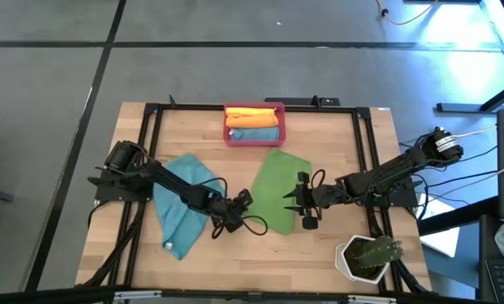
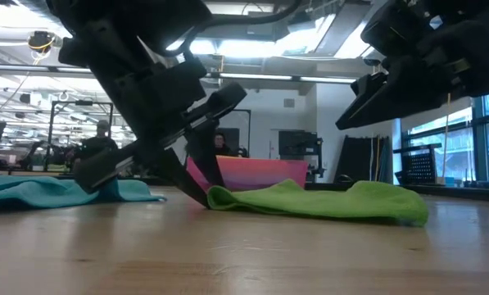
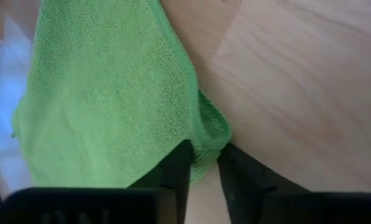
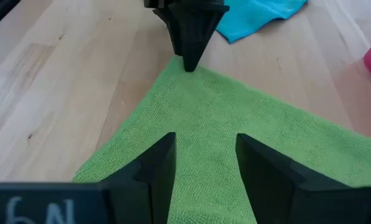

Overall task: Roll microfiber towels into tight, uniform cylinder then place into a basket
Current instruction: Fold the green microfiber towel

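1. I have the left gripper [image 1: 245,199] down on the table at the near corner of the green towel [image 1: 276,190], and in the left wrist view its two dark fingers [image 3: 176,171] are pinched on that folded green edge [image 3: 110,93]
2. From the low view the left gripper [image 2: 196,192] has its fingertips at the tabletop where the green towel [image 2: 326,201] begins, so I read it as grasping the towel's corner
3. My right gripper [image 1: 303,199] hangs over the same green towel on its other side, clear of the cloth in the low view [image 2: 408,74]
4. In the right wrist view its fingers [image 4: 157,168] stand apart with green cloth [image 4: 247,124] showing between them; they grip nothing
5. That view also shows the left gripper [image 4: 189,62] tip-down on the far corner of the green towel, facing mine
6. The green towel lies flat and unrolled on the wooden table [image 1: 336,135], just in front of the basket [image 1: 254,124]
7. The basket sits at the far middle of the table and holds an orange rolled towel [image 1: 253,115] with a teal-blue towel [image 1: 253,133] beside it
8. Another teal-blue towel [image 1: 180,203] lies spread under the left arm, to the left of the green one
9. A white pot with a cactus [image 1: 368,257] stands at the near right corner of the table
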`<state>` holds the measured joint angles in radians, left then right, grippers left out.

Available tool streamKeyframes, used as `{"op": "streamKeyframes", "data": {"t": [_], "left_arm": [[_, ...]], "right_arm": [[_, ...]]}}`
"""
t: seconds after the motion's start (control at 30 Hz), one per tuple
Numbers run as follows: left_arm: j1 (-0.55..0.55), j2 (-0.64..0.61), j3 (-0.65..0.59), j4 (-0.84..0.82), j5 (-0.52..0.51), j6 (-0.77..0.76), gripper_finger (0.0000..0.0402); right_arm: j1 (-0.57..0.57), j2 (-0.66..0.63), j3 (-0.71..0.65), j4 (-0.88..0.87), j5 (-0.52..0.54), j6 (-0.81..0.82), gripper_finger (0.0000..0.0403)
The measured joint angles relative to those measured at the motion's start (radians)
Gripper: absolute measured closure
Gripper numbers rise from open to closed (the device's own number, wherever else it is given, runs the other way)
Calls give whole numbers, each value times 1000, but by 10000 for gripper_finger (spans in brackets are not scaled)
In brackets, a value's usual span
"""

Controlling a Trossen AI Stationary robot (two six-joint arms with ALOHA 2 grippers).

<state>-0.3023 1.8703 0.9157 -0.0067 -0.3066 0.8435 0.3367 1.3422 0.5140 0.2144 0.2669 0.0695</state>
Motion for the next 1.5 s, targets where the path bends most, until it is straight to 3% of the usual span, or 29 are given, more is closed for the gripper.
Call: {"op": "streamKeyframes", "data": {"t": [0.2,0.53,0.77,1.07,1.23,1.5], "left_arm": [[-5,-1,-2,17,6,-105,395],[-15,0,0,22,-6,-290,401],[-17,-3,0,22,-20,-397,401],[-11,-60,37,34,20,-465,401],[35,-74,63,24,140,-585,401],[143,-101,69,-6,235,-721,401]], "right_arm": [[0,0,0,8,-62,-23,234],[0,0,0,15,-178,-29,234],[28,-1,0,70,-182,-100,234],[64,53,1,166,-135,-74,202],[69,90,1,216,-56,-103,163],[70,124,18,242,58,-92,123]]}}
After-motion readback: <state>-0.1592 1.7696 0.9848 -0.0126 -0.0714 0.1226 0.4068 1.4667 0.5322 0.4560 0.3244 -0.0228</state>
